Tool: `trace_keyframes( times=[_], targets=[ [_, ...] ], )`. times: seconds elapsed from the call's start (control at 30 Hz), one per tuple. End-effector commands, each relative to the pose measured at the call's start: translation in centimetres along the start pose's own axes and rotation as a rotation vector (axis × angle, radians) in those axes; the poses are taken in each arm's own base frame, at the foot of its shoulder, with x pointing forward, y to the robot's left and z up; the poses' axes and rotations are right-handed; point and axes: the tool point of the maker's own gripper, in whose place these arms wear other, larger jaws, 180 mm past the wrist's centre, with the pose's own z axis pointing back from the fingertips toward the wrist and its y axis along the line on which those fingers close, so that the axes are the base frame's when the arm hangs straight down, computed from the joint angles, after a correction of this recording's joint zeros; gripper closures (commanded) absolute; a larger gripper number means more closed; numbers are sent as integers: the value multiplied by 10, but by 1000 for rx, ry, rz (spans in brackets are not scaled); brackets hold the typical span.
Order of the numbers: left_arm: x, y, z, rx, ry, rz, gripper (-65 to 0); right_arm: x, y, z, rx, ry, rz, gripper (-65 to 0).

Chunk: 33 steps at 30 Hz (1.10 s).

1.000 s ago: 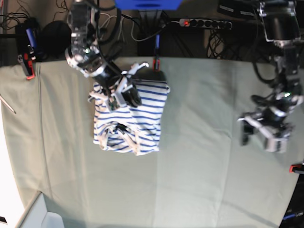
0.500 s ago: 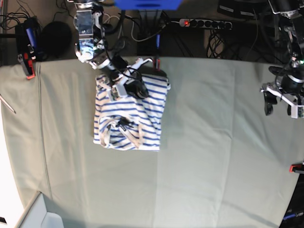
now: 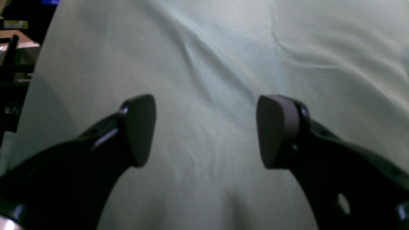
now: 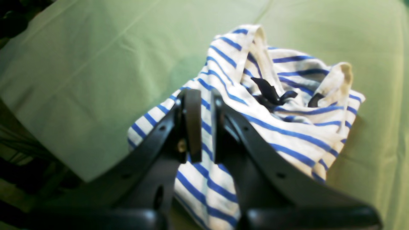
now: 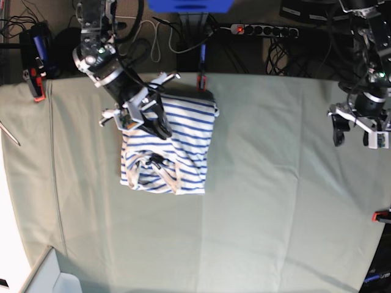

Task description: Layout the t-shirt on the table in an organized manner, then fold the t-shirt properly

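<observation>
The t-shirt (image 5: 183, 152), white with blue stripes, lies in a bunched, roughly rectangular heap at the back left of the table (image 5: 275, 201). Its collar and dark label (image 4: 271, 92) face up. My right gripper (image 5: 160, 127) hovers over the shirt's upper left part. In the right wrist view the right gripper (image 4: 206, 124) has its jaws almost together, with no fabric visible between them, above the t-shirt (image 4: 287, 127). My left gripper (image 5: 354, 138) is far off at the table's right edge. In the left wrist view the left gripper (image 3: 206, 131) is open and empty over bare cloth (image 3: 223, 48).
Red clamps sit at the back left corner (image 5: 38, 91), the back middle (image 5: 200, 81) and the right edge (image 5: 382, 215). A power strip (image 5: 263, 29) and cables lie behind the table. A pale box corner (image 5: 49, 274) shows at the front left.
My right gripper has risen slightly over the shirt's upper part. My left gripper has risen and moved back toward the right edge. The shirt has barely shifted.
</observation>
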Motion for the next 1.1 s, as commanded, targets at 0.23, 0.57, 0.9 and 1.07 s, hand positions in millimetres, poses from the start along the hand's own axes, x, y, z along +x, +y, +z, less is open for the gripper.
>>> trace_keyframes(
  times=[0.23,0.57,0.9,1.07],
  targets=[
    [-24,-2,17,-3,34,7,-477,-51,-34,-4,-77,86,-127,-40],
    [-100,-11,61,12,200,69,-219,23,-28,57,-158,-151,-148,-40],
    [-171,-49,98,24,340,226,0,-94,18,122,-126,176,-311,0],
    [-208,-73,95,4,422,310,0,-164,27,141,-96,327,-404,0]
  ],
)
